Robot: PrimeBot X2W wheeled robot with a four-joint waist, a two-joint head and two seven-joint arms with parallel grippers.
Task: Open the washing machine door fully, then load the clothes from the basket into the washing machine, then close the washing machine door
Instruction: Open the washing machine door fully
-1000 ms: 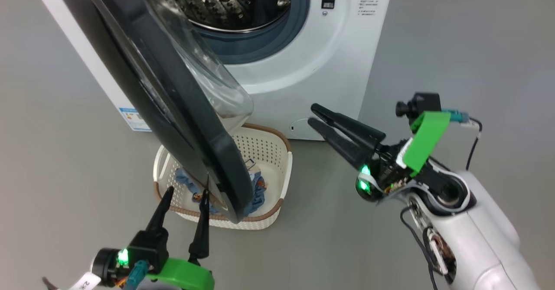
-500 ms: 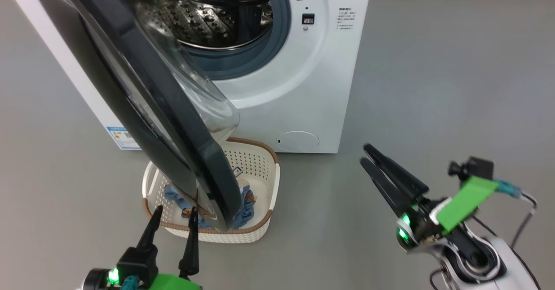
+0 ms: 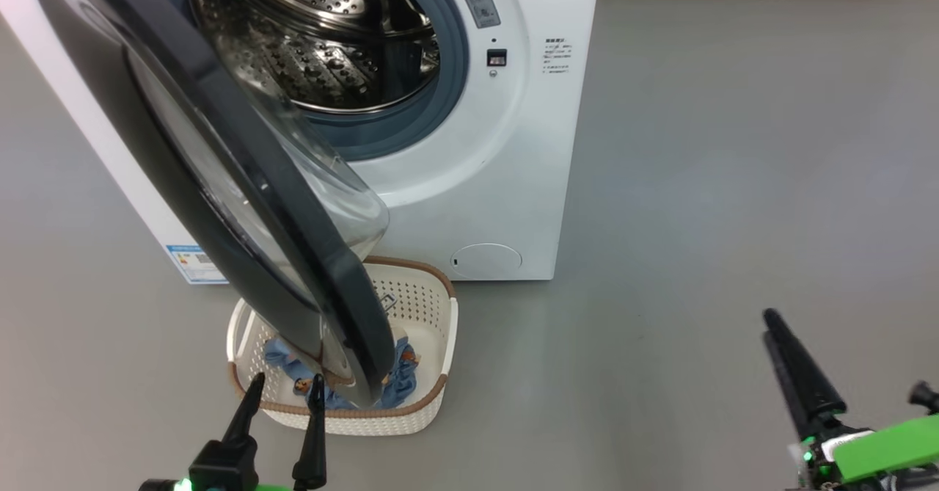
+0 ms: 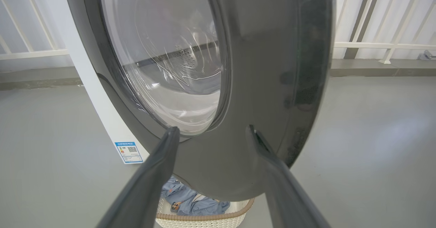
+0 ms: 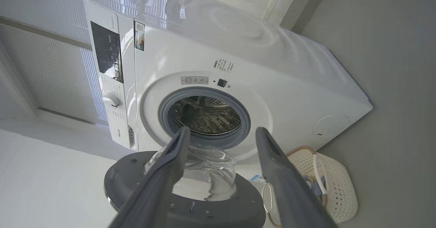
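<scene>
**Door swung out, both pincers wide and empty**

The left pincer [image 3: 287, 379] is hovering with its fingers spread wide and nothing between them. Just beyond its tips, the door [image 3: 220, 183] is standing swung out from the washer [image 3: 499, 168]. In the left wrist view the door's glossy rim is showing behind both fingers, and whether they are touching it cannot be told. Under the door's lower edge, directly ahead of this pincer, the basket [image 3: 411, 296] is sitting on the floor [image 3: 697, 183]. The clothes [image 3: 400, 377] are lying inside it, partly hidden by the door. Past the door, ahead and to the pincer's right, the washer's drum [image 3: 323, 43] is lying exposed. Well apart to the right, the right pincer [image 3: 768, 326] is hanging over bare floor. In its own wrist view its fingers are standing wide and empty, pointing toward the washer's mouth.
</scene>
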